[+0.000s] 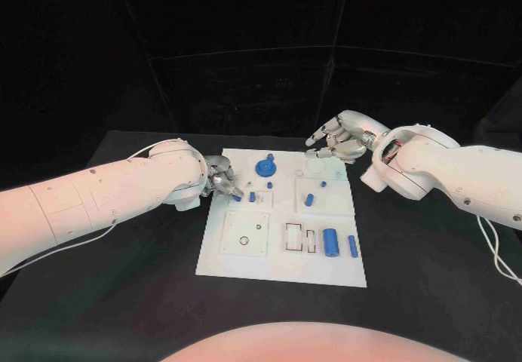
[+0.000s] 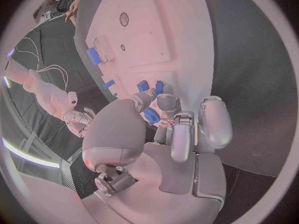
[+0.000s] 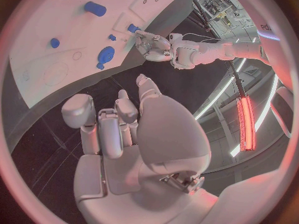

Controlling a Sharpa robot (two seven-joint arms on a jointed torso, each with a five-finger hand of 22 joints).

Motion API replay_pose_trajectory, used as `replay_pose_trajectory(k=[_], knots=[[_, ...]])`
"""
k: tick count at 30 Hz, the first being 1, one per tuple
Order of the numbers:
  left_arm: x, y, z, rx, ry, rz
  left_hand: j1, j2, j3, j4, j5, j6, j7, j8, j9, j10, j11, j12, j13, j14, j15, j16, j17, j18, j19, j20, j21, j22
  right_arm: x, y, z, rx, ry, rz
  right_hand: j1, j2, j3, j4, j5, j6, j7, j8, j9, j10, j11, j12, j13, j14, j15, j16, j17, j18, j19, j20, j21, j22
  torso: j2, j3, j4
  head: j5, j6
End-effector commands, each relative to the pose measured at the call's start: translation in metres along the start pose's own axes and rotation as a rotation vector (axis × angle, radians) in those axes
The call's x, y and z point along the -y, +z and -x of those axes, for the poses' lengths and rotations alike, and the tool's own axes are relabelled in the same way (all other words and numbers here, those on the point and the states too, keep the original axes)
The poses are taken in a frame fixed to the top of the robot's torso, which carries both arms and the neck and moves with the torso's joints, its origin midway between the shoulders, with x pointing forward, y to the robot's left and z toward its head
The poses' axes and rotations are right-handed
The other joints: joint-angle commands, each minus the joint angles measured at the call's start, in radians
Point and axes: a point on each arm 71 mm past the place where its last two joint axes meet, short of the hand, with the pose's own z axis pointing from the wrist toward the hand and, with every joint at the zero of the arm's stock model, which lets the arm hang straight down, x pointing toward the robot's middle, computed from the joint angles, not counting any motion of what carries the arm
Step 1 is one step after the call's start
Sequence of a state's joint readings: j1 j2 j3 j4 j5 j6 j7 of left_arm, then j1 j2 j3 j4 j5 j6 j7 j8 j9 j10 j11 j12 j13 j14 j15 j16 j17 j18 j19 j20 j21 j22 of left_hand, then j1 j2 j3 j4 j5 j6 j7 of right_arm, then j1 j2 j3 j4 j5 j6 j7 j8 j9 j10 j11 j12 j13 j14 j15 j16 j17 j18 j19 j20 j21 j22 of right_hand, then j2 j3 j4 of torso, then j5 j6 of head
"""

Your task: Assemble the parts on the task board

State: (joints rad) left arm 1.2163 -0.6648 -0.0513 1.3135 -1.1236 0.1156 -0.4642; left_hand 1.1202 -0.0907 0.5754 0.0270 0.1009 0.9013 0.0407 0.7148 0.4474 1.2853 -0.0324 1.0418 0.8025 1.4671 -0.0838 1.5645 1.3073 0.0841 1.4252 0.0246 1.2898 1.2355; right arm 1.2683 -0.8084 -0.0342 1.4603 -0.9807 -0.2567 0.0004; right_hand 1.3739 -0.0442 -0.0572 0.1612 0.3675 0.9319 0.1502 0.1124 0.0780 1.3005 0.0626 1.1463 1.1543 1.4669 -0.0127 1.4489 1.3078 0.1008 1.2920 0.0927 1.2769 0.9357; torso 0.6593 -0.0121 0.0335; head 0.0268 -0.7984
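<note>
The white task board (image 1: 280,265) lies in the middle of the black table. My left hand (image 1: 223,181) is at the board's left edge and pinches a small blue part (image 2: 151,116) between thumb and fingers, just above the board (image 2: 162,30). A blue peg (image 1: 251,197) stands right beside those fingertips. A round blue knob (image 1: 265,166) sits near the far edge. My right hand (image 1: 339,139) hovers over the board's far right corner, its fingers loosely bent and holding nothing (image 3: 118,124).
More blue parts sit on the board: a short one (image 1: 309,200) at the middle, a thick cylinder (image 1: 330,241) and a thin one (image 1: 352,246) at the near right. Black table (image 1: 130,302) surrounds the board.
</note>
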Motion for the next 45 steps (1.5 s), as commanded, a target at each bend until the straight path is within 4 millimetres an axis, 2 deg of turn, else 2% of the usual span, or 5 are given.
replay_pose_trajectory(k=[1,26,36,39,45], knots=[[0.0019,0.0008,-0.0023,-0.016,0.019,0.003,-0.035,-0.022,0.022,-0.013,0.007,0.009,-0.008,0.001,-0.005,0.009,-0.004,0.006,0.002,0.104,-0.006,0.006,0.263,-0.005,0.009,-0.002,0.003,0.003,-0.0014,0.0001,0.0003,-0.004,0.002,0.009,-0.007,0.003,-0.007,0.000,0.006,0.000,0.000,0.006,-0.001,0.000,-0.002,-0.003,-0.001,0.054,-0.004,-0.006,0.039,0.017,-0.004,-0.003,-0.005,-0.001,0.000,0.0002,-0.0001,0.000,-0.001],[0.0017,0.0063,-0.0002,-0.007,0.016,0.047,-0.139,-0.035,-0.042,0.059,0.003,0.045,-0.015,0.004,-0.013,0.033,-0.011,0.033,0.032,0.104,-0.014,0.006,0.263,-0.010,0.020,-0.011,0.018,0.026,-0.0012,-0.0005,0.0006,-0.003,0.002,0.006,-0.007,0.004,-0.008,0.000,0.009,0.000,0.000,0.007,-0.001,-0.002,-0.002,-0.004,-0.003,0.053,-0.004,-0.009,0.035,0.017,-0.004,-0.003,-0.006,-0.003,0.000,-0.0005,-0.0003,-0.005,-0.004],[-0.0024,0.0048,0.0013,0.004,0.008,0.052,-0.195,-0.058,-0.178,0.109,-0.001,0.054,-0.015,0.008,-0.015,0.036,-0.010,0.041,0.040,0.104,-0.014,0.006,0.263,-0.011,0.023,-0.011,0.020,0.034,-0.0007,-0.0008,0.0007,-0.006,0.002,0.006,-0.008,0.003,-0.009,0.001,0.010,0.000,0.000,0.007,-0.001,-0.002,-0.002,-0.005,-0.003,0.053,-0.004,-0.009,0.035,0.017,-0.005,-0.003,-0.007,-0.004,-0.001,-0.0010,0.0006,-0.008,-0.006],[-0.0048,0.0034,0.0032,0.022,-0.031,0.036,-0.201,-0.056,-0.234,0.129,-0.001,0.036,-0.010,0.000,-0.018,0.017,-0.007,0.018,0.009,0.104,-0.013,0.006,0.263,-0.007,0.017,-0.011,0.005,0.019,-0.0006,-0.0008,0.0008,-0.007,0.002,0.006,-0.008,0.003,-0.009,0.001,0.010,0.000,0.000,0.007,-0.001,-0.002,-0.002,-0.005,-0.003,0.053,-0.004,-0.009,0.035,0.017,-0.005,-0.003,-0.007,-0.004,-0.001,-0.0011,0.0010,-0.009,-0.005],[-0.0065,0.0016,0.0070,0.057,-0.128,-0.006,-0.162,-0.036,-0.336,0.167,-0.008,-0.119,0.052,-0.081,-0.061,-0.133,0.049,-0.102,-0.155,0.104,0.029,0.006,0.263,-0.003,0.002,0.021,-0.027,-0.011,-0.0004,-0.0003,0.0008,-0.006,0.002,0.006,-0.008,0.003,-0.009,0.001,0.010,0.000,0.000,0.007,-0.001,-0.002,-0.002,-0.005,-0.003,0.053,-0.004,-0.009,0.035,0.017,-0.005,-0.003,-0.007,-0.004,0.000,-0.0017,0.0010,-0.009,-0.005]])
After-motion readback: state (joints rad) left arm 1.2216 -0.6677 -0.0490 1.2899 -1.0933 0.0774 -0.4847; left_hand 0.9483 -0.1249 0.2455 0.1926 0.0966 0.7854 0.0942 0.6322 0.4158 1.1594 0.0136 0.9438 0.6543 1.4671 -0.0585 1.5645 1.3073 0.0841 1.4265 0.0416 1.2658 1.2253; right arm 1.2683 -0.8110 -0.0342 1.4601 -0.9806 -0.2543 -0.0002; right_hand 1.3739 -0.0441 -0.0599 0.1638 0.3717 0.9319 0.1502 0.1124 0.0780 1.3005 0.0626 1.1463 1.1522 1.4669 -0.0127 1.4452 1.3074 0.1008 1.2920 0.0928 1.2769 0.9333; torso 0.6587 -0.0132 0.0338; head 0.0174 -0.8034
